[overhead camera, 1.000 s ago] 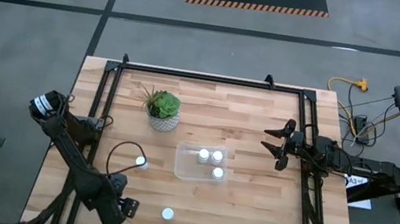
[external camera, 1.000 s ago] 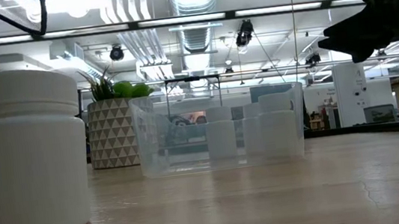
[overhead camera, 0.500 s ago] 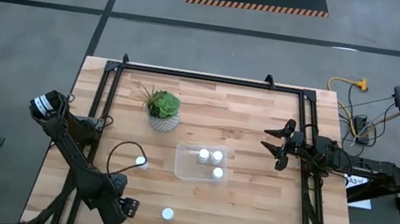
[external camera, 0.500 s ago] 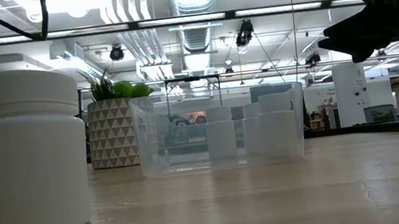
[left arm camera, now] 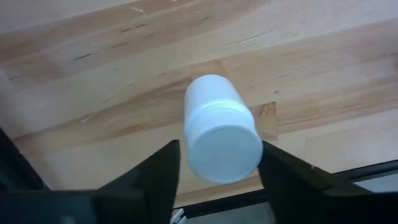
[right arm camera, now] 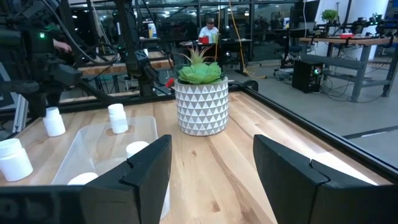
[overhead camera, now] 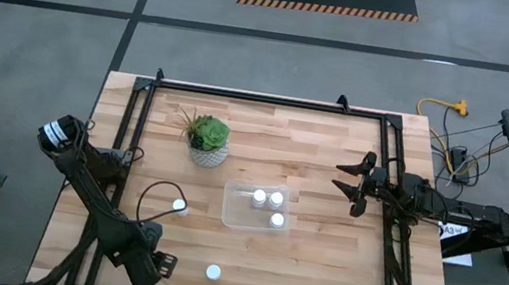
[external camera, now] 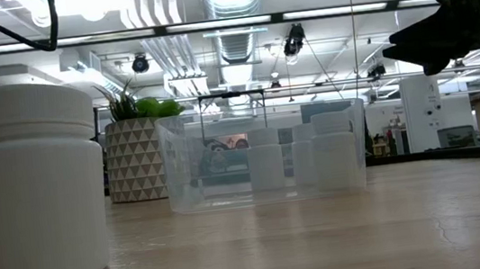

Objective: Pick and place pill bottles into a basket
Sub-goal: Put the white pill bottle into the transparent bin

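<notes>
One pill bottle (overhead camera: 213, 273) stands upright on its base near the table's front edge, large at the left of the low view (external camera: 39, 186). My left gripper (overhead camera: 158, 266) hangs open just left of it. The left wrist view shows another bottle's cap (left arm camera: 224, 146) framed between the fingers, and no finger shows beside the bottle in the low view. A third bottle (overhead camera: 178, 205) stands left of the clear basket (overhead camera: 255, 206), which holds three bottles. My right gripper (overhead camera: 354, 186) waits open at the table's right, raised above it (external camera: 445, 21).
A green plant in a white patterned pot (overhead camera: 206, 141) stands at the far left of the basket, close to it. Black frame rails (overhead camera: 134, 135) run along the table's left, right and far sides. Bare wood lies right of the front bottle.
</notes>
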`<action>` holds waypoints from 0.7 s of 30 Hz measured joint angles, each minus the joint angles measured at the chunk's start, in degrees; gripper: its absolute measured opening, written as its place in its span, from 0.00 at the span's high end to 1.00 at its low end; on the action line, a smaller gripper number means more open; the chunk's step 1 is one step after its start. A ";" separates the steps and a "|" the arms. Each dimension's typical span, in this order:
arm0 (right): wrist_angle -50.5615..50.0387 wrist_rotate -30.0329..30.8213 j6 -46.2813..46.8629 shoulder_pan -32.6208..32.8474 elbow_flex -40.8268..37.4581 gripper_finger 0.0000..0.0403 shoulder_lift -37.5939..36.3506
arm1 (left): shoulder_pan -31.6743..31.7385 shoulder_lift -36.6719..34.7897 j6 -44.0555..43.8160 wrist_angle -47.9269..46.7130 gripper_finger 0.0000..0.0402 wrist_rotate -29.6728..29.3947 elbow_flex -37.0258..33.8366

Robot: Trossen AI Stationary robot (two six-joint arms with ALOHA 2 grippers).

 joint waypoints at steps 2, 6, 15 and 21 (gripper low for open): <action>0.00 -0.01 0.00 0.00 0.00 0.47 0.00 | 0.00 0.02 0.04 0.08 0.61 0.04 -0.02; 0.00 0.02 0.00 -0.01 0.00 0.47 0.00 | 0.00 0.00 0.35 0.18 0.65 0.04 -0.02; 0.00 0.01 0.00 0.01 0.00 0.47 0.00 | 0.26 0.00 -0.10 0.55 0.65 0.69 -0.13; 0.00 0.01 0.00 0.01 0.00 0.47 0.00 | 1.08 0.00 -0.30 0.84 0.65 0.07 -0.13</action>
